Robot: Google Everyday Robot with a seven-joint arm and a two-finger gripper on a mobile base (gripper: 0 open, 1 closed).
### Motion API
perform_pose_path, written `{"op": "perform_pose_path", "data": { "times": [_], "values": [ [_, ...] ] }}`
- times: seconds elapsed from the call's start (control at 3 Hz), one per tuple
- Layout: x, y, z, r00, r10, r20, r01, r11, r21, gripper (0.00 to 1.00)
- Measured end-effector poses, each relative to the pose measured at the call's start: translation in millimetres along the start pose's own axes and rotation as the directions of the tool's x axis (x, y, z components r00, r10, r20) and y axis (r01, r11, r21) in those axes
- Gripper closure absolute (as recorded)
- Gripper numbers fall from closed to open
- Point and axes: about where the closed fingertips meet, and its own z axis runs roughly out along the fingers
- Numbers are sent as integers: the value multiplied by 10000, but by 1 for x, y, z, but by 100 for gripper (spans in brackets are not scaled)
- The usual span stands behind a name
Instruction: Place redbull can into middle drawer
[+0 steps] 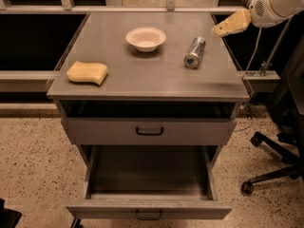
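Observation:
The redbull can (194, 52) lies on its side on the grey cabinet top (142, 75), right of centre, its round dark-rimmed end facing the front. The middle drawer (148, 179) is pulled out wide below the upper drawer front and shows nothing inside it. My gripper (218, 31) hangs at the upper right, above the top's right edge. It is a little to the right of and behind the can, and does not touch it. Its yellowish fingers (230, 23) point down and to the left.
A white bowl (146, 38) stands at the back centre of the top. A yellow sponge (87, 72) lies near the front left corner. The upper drawer front (149, 131) is pushed in. An office chair base (273, 160) stands on the speckled floor at the right.

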Motion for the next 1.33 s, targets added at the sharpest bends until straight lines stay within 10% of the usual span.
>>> {"op": "perform_pose_path", "data": {
  "times": [0.67,1.33],
  "values": [
    [-58,39,75,9939,-214,1084,379,9877,-1518,0],
    [-31,51,87,9996,146,256,-97,9828,-1845,0]
  ]
}}
